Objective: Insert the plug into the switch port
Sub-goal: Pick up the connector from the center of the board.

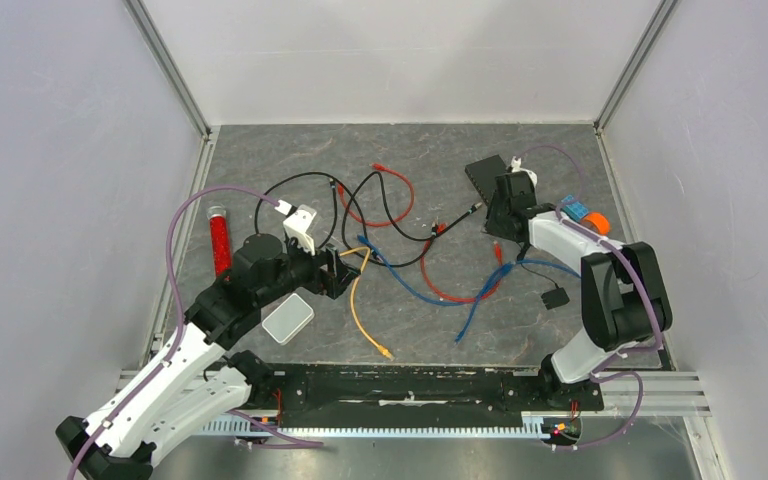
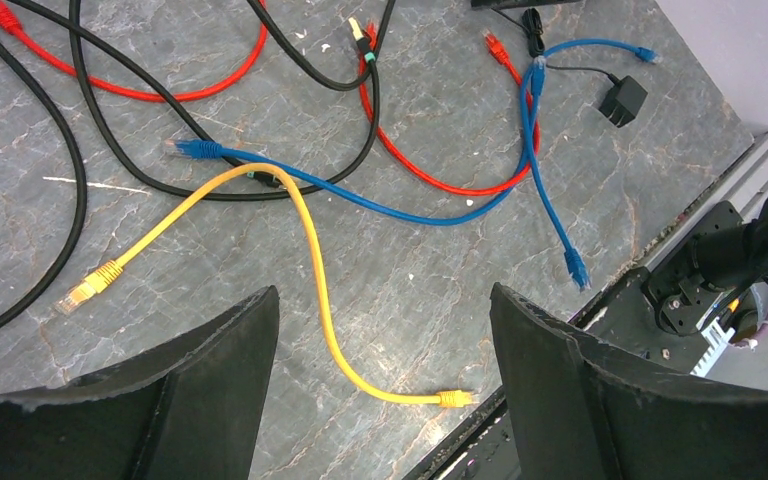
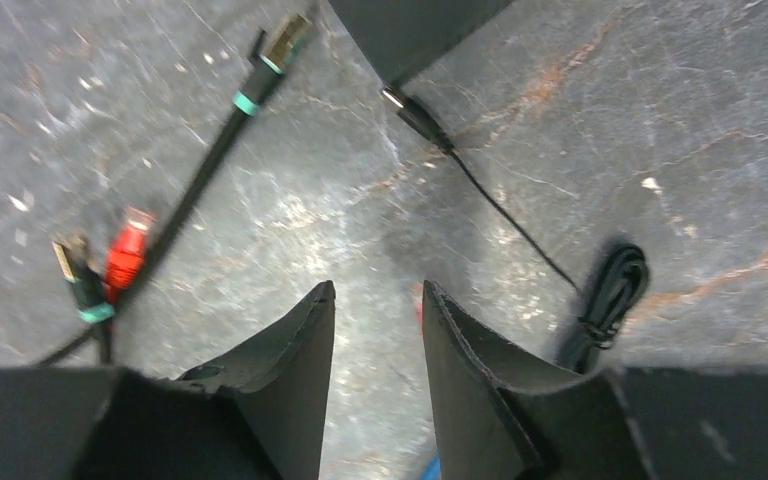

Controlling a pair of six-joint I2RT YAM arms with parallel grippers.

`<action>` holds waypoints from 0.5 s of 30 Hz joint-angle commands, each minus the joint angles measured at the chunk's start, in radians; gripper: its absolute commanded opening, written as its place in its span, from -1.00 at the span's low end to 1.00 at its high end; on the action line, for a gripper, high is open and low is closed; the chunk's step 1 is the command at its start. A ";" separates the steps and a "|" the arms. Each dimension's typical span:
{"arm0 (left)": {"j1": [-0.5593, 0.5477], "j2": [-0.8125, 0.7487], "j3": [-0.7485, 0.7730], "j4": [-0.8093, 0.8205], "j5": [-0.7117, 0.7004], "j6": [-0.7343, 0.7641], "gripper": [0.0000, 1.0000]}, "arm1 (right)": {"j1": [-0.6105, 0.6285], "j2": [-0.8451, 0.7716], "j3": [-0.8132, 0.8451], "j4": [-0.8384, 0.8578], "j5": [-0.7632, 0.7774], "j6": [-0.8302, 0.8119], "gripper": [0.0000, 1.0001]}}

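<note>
Grey marbled table point(image 1: 410, 150). On it, mid-table: yellow cable point(image 1: 360, 310), blue cable point(image 1: 415, 285), red cable point(image 1: 409, 195), black cable point(image 1: 290, 180) (all crossing in a tangle). Black switch point(image 1: 485, 175) back rt, small adapter point(image 1: 555, 297) front rt, red tube point(image 1: 220, 240) far left, clear box point(image 1: 288, 318) front left.

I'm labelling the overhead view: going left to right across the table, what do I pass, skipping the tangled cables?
In order: red tube → translucent box → black switch → small black adapter.

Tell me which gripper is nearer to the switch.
Right. The right gripper is close beside the switch, on its near side; the left gripper is far to its left.
</note>
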 commanded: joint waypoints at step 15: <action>0.004 -0.003 0.006 0.028 0.035 0.037 0.64 | 0.094 0.287 0.260 0.092 0.230 0.588 -0.20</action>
